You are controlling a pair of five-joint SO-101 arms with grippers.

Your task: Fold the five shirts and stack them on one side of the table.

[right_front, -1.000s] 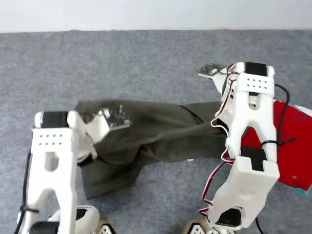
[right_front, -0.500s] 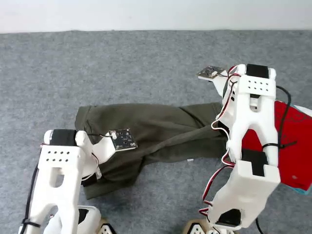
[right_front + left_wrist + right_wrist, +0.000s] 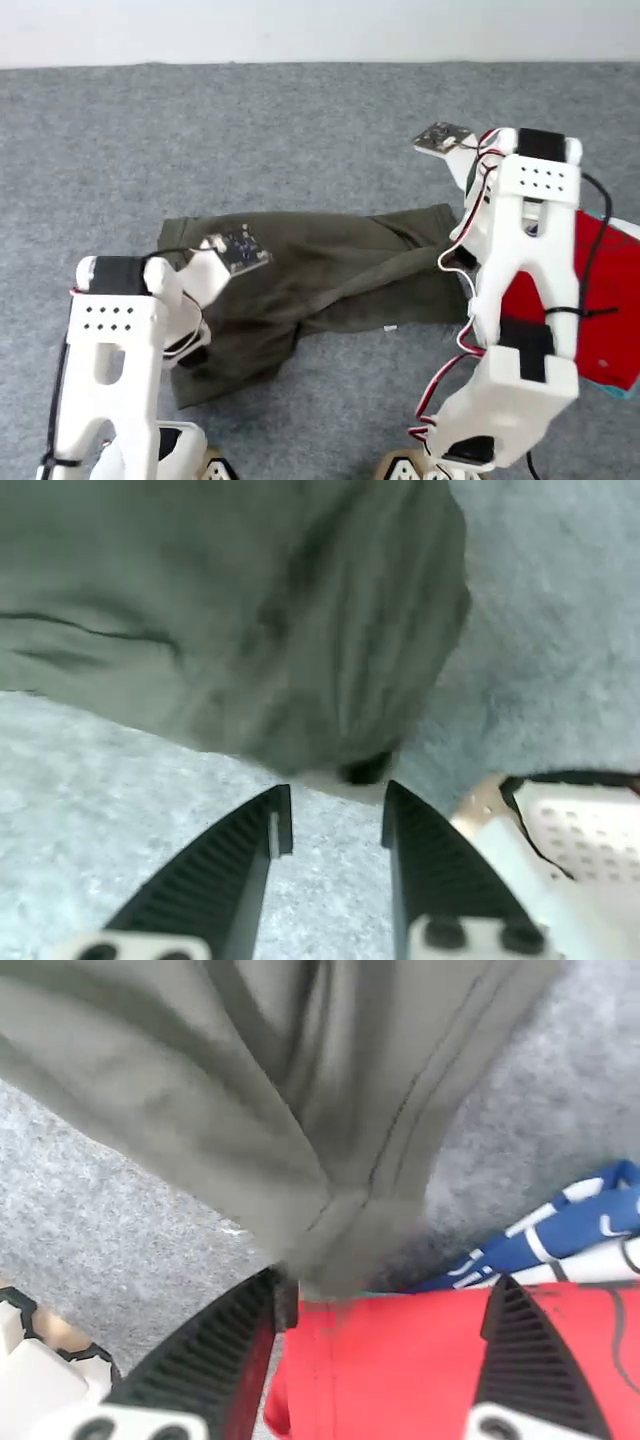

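An olive green shirt (image 3: 340,275) lies crumpled across the middle of the grey table, with one part folded over. My left gripper (image 3: 337,805) is open just short of the olive shirt's (image 3: 250,610) bunched edge, nothing between its fingers. The left arm (image 3: 120,330) stands over the shirt's near left corner. My right gripper (image 3: 390,1300) is open wide where the olive shirt's (image 3: 260,1090) end meets a red shirt (image 3: 390,1380). In the high view the red shirt (image 3: 600,290) lies at the right edge, partly under the right arm (image 3: 520,230).
A blue and white striped garment (image 3: 540,1240) lies under the red shirt; a teal edge (image 3: 620,392) peeks out at its near corner. Grey carpet-like table surface (image 3: 300,130) stretches bare behind the olive shirt, up to a white wall.
The left arm swung toward the near middle of the olive shirt, then back left. The right arm shifted slightly right.
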